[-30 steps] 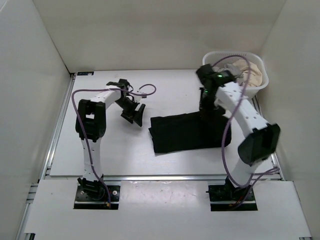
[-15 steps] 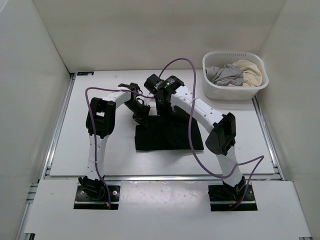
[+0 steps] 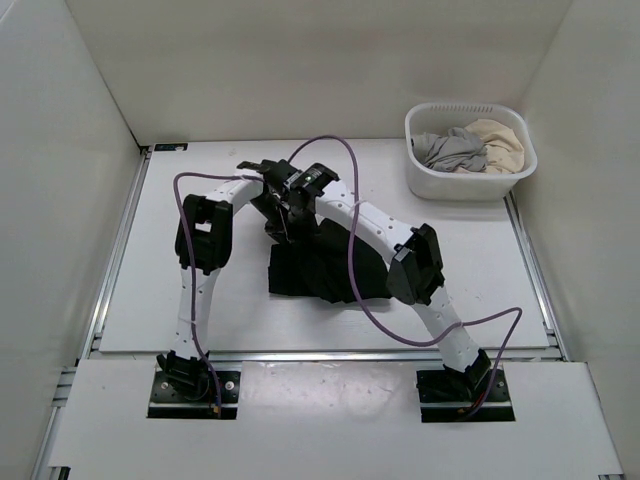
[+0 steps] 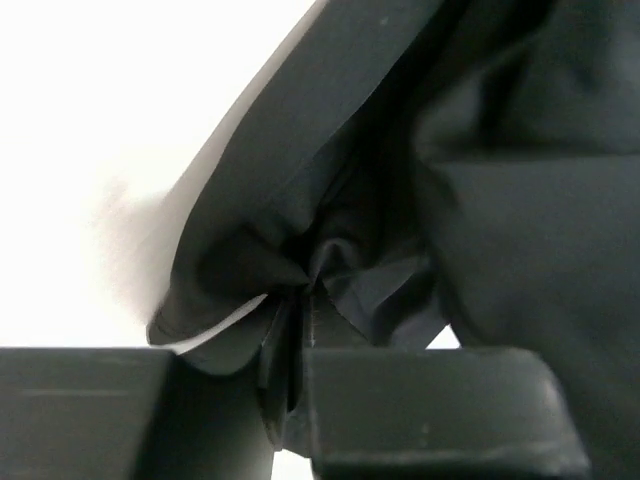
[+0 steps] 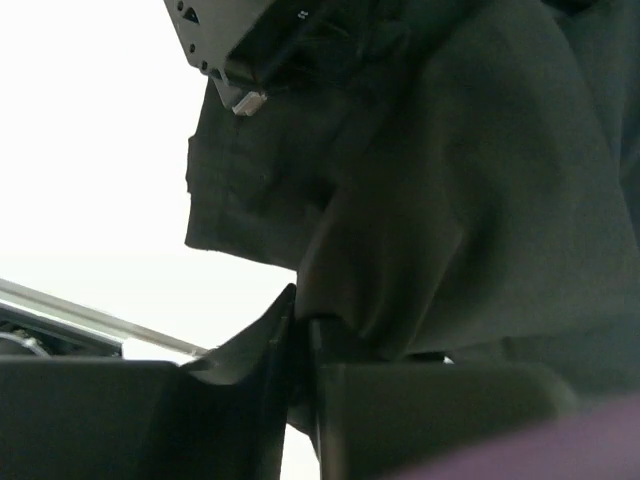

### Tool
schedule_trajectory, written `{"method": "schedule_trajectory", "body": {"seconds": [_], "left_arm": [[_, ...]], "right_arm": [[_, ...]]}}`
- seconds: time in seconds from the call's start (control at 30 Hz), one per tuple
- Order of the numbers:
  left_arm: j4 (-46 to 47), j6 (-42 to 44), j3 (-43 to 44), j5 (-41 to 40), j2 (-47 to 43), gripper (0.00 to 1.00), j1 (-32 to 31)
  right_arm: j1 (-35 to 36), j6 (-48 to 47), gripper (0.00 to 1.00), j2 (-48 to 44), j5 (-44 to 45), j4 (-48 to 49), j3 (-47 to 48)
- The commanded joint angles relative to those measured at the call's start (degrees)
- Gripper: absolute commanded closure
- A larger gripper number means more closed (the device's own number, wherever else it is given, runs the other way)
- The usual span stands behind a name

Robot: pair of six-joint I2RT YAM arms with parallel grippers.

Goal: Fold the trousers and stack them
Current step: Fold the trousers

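Note:
The black trousers lie folded and rumpled at the middle of the table, their far left part lifted. Both grippers meet over that far left corner. My left gripper is shut on a bunched fold of the trousers, and the cloth puckers into its narrow jaws. My right gripper sits just to its right, shut on a draped edge of the trousers, with cloth wedged between its fingers. The left gripper's body shows at the top of the right wrist view.
A white basket stands at the back right with a grey garment and a beige garment in it. White walls close in the table on three sides. The right arm's elbow hangs over the trousers' right part.
My right arm swept left carrying the trousers' far right corner over to the left gripper. The left gripper shut on the cloth. The flat rectangle became a shorter, rumpled bundle further left.

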Motion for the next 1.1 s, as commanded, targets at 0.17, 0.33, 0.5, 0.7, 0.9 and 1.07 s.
{"method": "schedule_trajectory", "body": {"seconds": [0.17, 0.33, 0.5, 0.7, 0.9, 1.07], "left_arm": [[6.76, 1.0, 3.56, -18.71, -0.05, 0.48, 4.75], [5.97, 0.39, 7.79, -21.79, -2.68, 0.28, 8.61], [6.93, 4.85, 5.71, -21.18, -15.56, 0.09, 8.72], [8.17, 21.11, -8.16, -15.03, -27.2, 0.0, -1.11], [11.76, 25.08, -17.95, -15.36, -27.91, 0.0, -10.44], [16.87, 19.82, -15.16, -23.53, -19.33, 0.0, -12.83]], "right_arm": [[0.24, -5.7, 0.3, -0.82, -3.64, 11.37, 0.98], [1.38, -9.05, 0.19, -6.26, -1.64, 13.4, 0.82], [-3.88, -2.91, 0.09, -24.59, 6.19, 15.61, -14.54], [-16.54, 0.36, 0.07, -41.24, 2.52, 17.88, -46.97], [-22.53, -2.28, 0.02, -46.53, -5.47, 25.79, -62.63], [-23.05, -2.81, 0.02, -47.68, -10.15, 33.52, -73.79]]}}
